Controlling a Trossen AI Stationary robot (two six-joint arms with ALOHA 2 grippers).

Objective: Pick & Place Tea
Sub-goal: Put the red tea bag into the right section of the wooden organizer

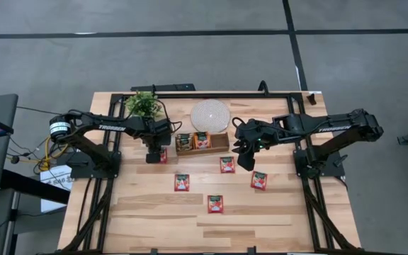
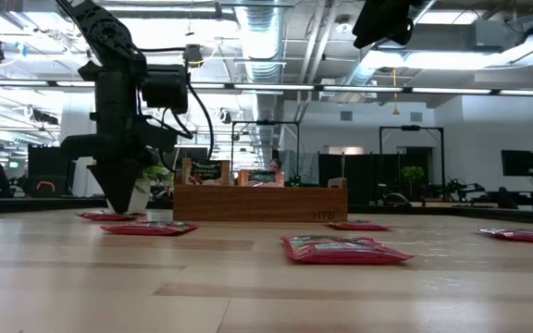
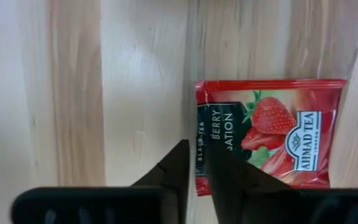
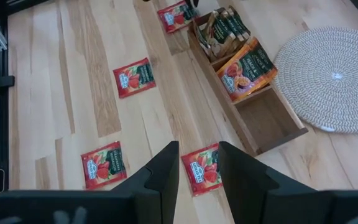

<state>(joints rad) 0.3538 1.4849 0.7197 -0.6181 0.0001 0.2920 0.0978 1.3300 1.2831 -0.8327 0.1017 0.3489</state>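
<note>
The left gripper points straight down just left of the wooden tray, its 2 dark fingers drawn close with a thin gap between them, tips over the edge of a red sachet; I cannot tell whether they pinch it. That sachet is flat, glossy and square, printed with a strawberry, and lies on the pale plank table. The right gripper hangs above the table just right of the tray, angled down, fingers spread apart with nothing between them. 5 red sachets lie loose in front of the tray: 1 under the left gripper and 4 others. The brown tray has 3 compartments: dark green sachets in 1, orange sachets in the next, the third bare. A round woven white disc lies behind the tray, a small green plant to its left.
</note>
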